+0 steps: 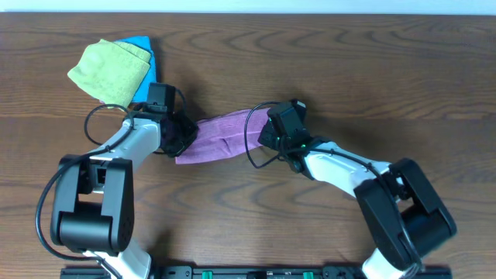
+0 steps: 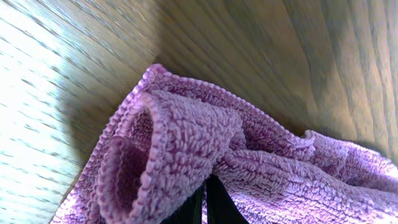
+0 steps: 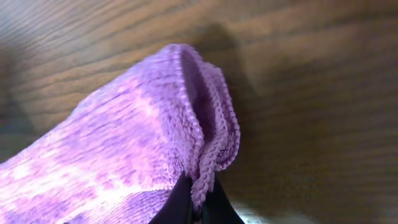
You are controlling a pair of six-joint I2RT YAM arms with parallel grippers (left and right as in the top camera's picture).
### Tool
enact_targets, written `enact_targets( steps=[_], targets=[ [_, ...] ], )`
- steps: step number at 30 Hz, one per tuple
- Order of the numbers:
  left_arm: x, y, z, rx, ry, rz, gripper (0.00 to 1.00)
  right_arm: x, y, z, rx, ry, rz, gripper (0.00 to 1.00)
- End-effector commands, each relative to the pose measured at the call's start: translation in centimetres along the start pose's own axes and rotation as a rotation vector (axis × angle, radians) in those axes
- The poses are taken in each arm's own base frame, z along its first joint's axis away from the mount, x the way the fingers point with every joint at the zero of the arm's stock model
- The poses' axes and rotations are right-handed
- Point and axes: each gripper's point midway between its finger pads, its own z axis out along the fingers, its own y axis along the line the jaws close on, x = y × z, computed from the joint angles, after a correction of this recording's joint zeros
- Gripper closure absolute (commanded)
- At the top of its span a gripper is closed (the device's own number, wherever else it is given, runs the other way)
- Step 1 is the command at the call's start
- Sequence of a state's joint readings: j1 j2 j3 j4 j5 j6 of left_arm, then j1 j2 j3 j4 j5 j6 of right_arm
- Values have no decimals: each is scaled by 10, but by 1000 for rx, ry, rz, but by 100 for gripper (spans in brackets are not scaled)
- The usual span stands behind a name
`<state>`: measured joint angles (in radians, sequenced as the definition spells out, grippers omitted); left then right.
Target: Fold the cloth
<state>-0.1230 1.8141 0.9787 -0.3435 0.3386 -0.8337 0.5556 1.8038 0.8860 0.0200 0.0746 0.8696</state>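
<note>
Purple cloth (image 1: 223, 136) | left tool (image 1: 188, 140) pinching one end | right tool (image 1: 263, 129) pinching other

On the left wrist feed I saw the purple cloth (image 2: 249, 162) bunched, its stitched hem curled over, pinched in my left gripper (image 2: 204, 202), wooden table (image 2: 280, 50) behind.

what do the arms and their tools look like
The left arm and right arm match: white-grey links, bulky black joint housings, thin black cables looping by the wrists. The left tool and right tool are black.
</note>
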Motion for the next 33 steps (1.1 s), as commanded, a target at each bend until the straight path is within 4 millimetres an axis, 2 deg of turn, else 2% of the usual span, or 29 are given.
enact_targets(
  steps=[1,5,9,19,24,33],
  targets=[
    [8,0,7,-12,37,25,94,-26,22,-34,-53,-99,-151,99],
    [8,0,7,-11,36,25,94,-42,39,-67,-108,-159,-221,99],
    [8,-1,7,-10,37,25,94,-46,56,-84,-186,-168,-248,99],
    [12,-6,6,20,61,27,94,-9,95,-87,-279,-136,-363,99],
    [12,-8,5,25,60,37,94,7,105,-80,-299,-115,-391,99],
    [6,-26,-15,58,47,156,94,24,137,-67,-320,-66,-508,99]
  ],
)
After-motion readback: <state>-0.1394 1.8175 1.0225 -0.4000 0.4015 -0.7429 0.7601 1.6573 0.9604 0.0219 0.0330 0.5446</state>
